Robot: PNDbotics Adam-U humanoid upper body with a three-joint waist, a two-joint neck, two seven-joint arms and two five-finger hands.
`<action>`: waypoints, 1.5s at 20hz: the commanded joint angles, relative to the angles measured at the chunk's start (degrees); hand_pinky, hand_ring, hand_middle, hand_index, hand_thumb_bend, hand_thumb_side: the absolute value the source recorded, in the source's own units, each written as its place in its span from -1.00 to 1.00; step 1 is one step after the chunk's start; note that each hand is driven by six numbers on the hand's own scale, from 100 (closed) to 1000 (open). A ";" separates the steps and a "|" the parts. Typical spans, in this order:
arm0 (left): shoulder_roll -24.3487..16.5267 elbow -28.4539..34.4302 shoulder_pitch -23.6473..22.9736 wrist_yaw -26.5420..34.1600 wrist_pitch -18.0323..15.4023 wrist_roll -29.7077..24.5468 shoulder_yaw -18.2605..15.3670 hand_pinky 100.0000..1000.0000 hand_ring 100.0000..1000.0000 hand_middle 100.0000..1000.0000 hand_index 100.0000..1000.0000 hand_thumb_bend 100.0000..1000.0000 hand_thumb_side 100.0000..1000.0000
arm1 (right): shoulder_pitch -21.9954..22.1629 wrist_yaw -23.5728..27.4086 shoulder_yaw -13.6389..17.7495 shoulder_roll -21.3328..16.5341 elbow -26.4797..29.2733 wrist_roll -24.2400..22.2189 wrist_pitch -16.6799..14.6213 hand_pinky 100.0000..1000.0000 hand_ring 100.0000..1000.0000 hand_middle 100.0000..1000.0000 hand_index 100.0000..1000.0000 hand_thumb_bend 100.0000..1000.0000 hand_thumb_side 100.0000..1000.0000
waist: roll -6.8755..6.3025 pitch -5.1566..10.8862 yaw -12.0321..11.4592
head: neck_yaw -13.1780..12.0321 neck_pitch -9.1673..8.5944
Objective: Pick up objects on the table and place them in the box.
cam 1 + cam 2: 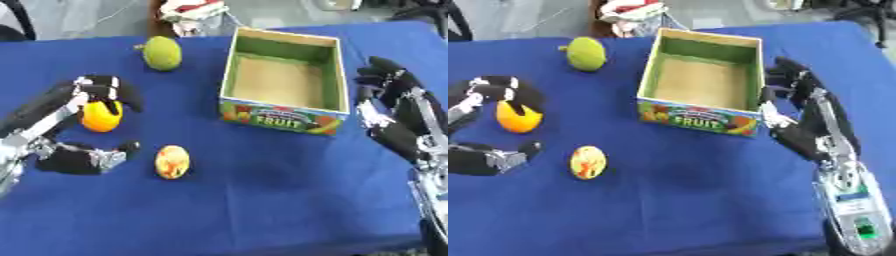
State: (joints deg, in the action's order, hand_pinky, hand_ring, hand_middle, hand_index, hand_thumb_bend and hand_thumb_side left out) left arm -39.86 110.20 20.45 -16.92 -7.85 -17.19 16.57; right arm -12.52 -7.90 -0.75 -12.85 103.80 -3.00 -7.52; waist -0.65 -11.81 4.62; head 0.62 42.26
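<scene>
An orange fruit (101, 116) lies at the left of the blue table (262, 200). My left hand (54, 111) reaches in from the left. Its fingers (112, 88) arch over the top of the orange, while the thumb (92, 159) lies well below it and apart from it. A yellow-and-red fruit (172, 161) lies just right of the thumb. Farther back sits a green fruit (163, 53). The open cardboard fruit box (282, 114) with green inner walls stands in the middle and nothing shows inside it. My right hand (398, 112) hovers open beside the box's right wall.
A red-and-white object (194, 12) sits beyond the table's far edge, behind the green fruit. The blue tablecloth runs along the bottom of the views.
</scene>
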 commanded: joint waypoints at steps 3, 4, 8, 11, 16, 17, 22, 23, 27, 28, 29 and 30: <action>-2.33 -1.34 2.85 -2.18 -0.39 -2.59 1.95 0.12 0.35 0.34 0.38 -0.48 -0.99 | -0.32 0.27 0.07 -1.26 0.60 -0.07 -0.08 0.43 0.54 0.48 0.78 -1.00 -0.54 | -0.13 1.06 0.17 | 0.25 -0.35; -2.38 -1.88 3.39 -2.63 -0.46 -3.28 2.53 0.12 0.36 0.35 0.38 -0.48 -0.99 | -0.30 0.27 0.04 -1.25 0.58 -0.09 -0.08 0.43 0.54 0.48 0.78 -1.00 -0.54 | -0.14 1.08 0.19 | 0.24 -0.34; -1.99 -4.65 5.61 -5.07 -0.88 -5.62 4.47 0.15 0.36 0.35 0.40 -0.46 -1.00 | -0.29 0.30 -0.03 -1.23 0.53 -0.19 -0.09 0.43 0.54 0.48 0.78 -1.00 -0.54 | -0.12 1.16 0.27 | 0.61 -0.37; -1.42 -6.97 6.81 -7.06 -1.25 -6.56 5.61 0.17 0.36 0.36 0.41 -0.44 -0.99 | -0.22 0.33 -0.05 -1.22 0.49 -0.23 -0.10 0.43 0.54 0.48 0.77 -1.00 -0.54 | -0.07 1.19 0.35 | 0.67 -0.29; -0.19 -11.09 8.02 -9.87 -2.12 -7.79 7.18 0.20 0.38 0.37 0.43 -0.42 -0.99 | -0.19 0.39 -0.10 -1.20 0.45 -0.29 -0.11 0.43 0.54 0.48 0.77 -1.00 -0.54 | -0.08 1.13 0.46 | 0.72 -0.18; 0.11 -11.91 8.26 -10.48 -2.37 -8.00 7.46 0.21 0.38 0.37 0.44 -0.42 -0.99 | -0.19 0.41 -0.12 -1.21 0.44 -0.32 -0.11 0.43 0.54 0.48 0.77 -1.00 -0.54 | -0.08 1.12 0.47 | 0.73 -0.16; 2.23 -15.59 9.54 -13.86 -3.51 -7.66 8.49 0.23 0.39 0.37 0.44 -0.42 -0.99 | -0.25 0.46 -0.16 -1.13 0.45 -0.40 -0.12 0.43 0.54 0.48 0.77 -1.00 -0.54 | -0.01 1.06 0.59 | 0.74 -0.19; 2.62 -16.20 9.77 -14.48 -3.70 -7.45 8.68 0.23 0.39 0.37 0.44 -0.42 -0.99 | -0.25 0.47 -0.17 -1.11 0.44 -0.42 -0.13 0.43 0.54 0.48 0.77 -1.00 -0.54 | 0.01 1.06 0.61 | 0.74 -0.21; 3.95 -18.28 10.64 -16.30 -4.46 -7.56 9.38 0.26 0.41 0.40 0.51 -0.38 -0.98 | -0.26 0.51 -0.15 -1.04 0.44 -0.41 -0.12 0.43 0.54 0.48 0.77 -1.00 -0.54 | 0.07 1.02 0.76 | 0.65 -0.33; 4.29 -18.83 10.87 -16.73 -4.69 -8.01 9.63 0.27 0.41 0.41 0.53 -0.37 -0.97 | -0.24 0.52 -0.16 -1.03 0.43 -0.41 -0.11 0.43 0.54 0.48 0.77 -1.00 -0.54 | 0.07 1.03 0.77 | 0.64 -0.36; 4.58 -19.33 11.09 -17.06 -4.96 -8.49 9.83 0.27 0.42 0.41 0.54 -0.37 -0.97 | -0.25 0.53 -0.17 -1.01 0.44 -0.43 -0.11 0.43 0.54 0.48 0.77 -1.00 -0.54 | 0.07 1.02 0.78 | 0.63 -0.41; 4.81 -19.74 11.27 -17.28 -5.26 -8.92 9.97 0.28 0.42 0.42 0.54 -0.36 -0.97 | -0.26 0.54 -0.18 -0.99 0.45 -0.44 -0.11 0.43 0.54 0.48 0.77 -1.00 -0.54 | 0.08 1.03 0.79 | 0.64 -0.46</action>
State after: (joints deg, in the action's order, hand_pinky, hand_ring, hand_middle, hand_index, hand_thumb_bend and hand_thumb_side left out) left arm -34.54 90.47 30.59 -33.72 -12.73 -25.71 26.73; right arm -12.29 -7.72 -1.08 -12.86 103.76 -3.20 -7.43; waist -0.59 -11.60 5.35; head 1.18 42.26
